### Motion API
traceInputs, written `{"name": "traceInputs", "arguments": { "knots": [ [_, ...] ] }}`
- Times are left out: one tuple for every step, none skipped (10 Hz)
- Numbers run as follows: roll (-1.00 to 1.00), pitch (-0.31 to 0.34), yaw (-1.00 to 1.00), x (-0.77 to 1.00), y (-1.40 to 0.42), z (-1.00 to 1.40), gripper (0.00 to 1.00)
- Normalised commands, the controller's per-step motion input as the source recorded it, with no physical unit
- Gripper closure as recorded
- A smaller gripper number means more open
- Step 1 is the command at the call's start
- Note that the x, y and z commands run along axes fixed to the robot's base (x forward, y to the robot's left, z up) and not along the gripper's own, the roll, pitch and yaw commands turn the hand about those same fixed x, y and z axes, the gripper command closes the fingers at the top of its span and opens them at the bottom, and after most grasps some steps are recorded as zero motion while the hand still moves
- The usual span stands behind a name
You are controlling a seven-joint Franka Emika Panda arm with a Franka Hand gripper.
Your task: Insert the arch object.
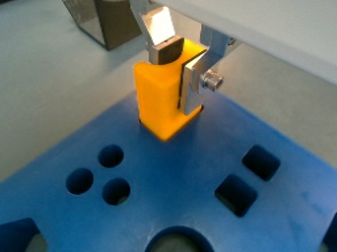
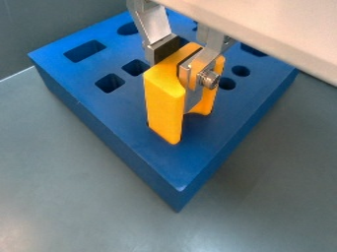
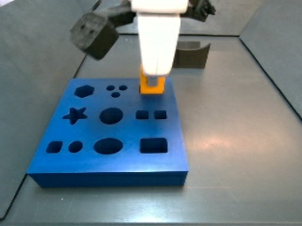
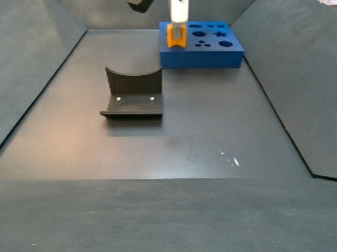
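The arch object (image 2: 165, 98) is a bright orange-yellow block with two legs, and it stands upright between my fingers. My gripper (image 2: 180, 64) is shut on its upper part. Both also show in a wrist view, gripper (image 1: 180, 67) and arch object (image 1: 165, 98). The piece stands over the blue board (image 2: 105, 98), a thick block with several shaped holes, near one edge of its top (image 1: 184, 162). The legs touch the board. In both side views the arch object (image 3: 153, 85) (image 4: 175, 36) shows under the gripper (image 3: 154, 76) (image 4: 175, 27).
The blue board (image 3: 130, 131) (image 4: 204, 56) lies on a grey floor inside grey walls. The fixture (image 4: 132, 98), a dark bracket with a curved top, stands apart from the board, and also shows behind the arm (image 3: 192, 55).
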Motion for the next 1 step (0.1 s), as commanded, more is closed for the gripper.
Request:
{"name": "traceInputs", "arguments": {
  "knots": [
    [-0.02, -0.126, 0.00, 0.00, 0.00, -0.14, 1.00]
  ]
}}
